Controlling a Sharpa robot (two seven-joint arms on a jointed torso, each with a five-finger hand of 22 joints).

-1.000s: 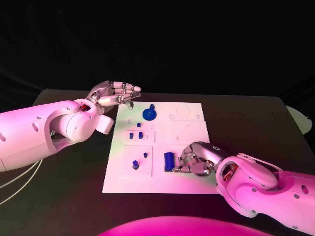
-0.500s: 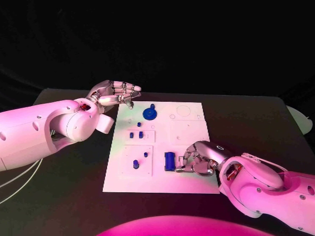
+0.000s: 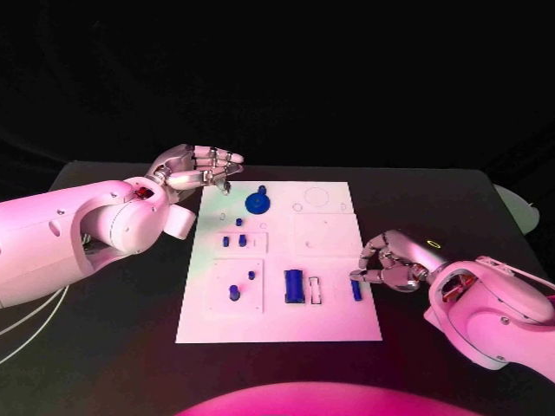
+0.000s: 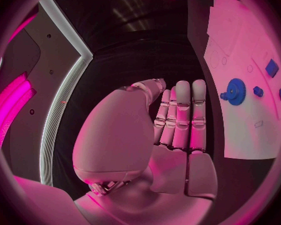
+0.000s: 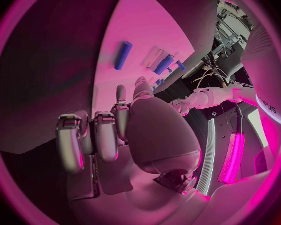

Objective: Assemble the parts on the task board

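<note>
- Silver and hard-jointed, my right hand (image 3: 394,260) hung just off the near right edge of the task board (image 3: 328,238), fingers curled in around nothing I could make out, so I judged it was between parts, not carrying one.
- Blue and smooth, a small slim part (image 3: 355,290) lay on the white plate just beside that hand, and the larger blue cylinder (image 3: 295,285) lay next to a pale slot, left of it.
- Matte and flat, the board sat on the black table (image 3: 453,208), with small blue pegs (image 3: 234,293) in the near left panel and more in the middle one.
- A toothed blue gear (image 3: 257,203) sat at the far end.
- My left hand (image 3: 199,166) hovered beside the far left corner, fingers loosely bent, holding nothing, out of the way.
</note>
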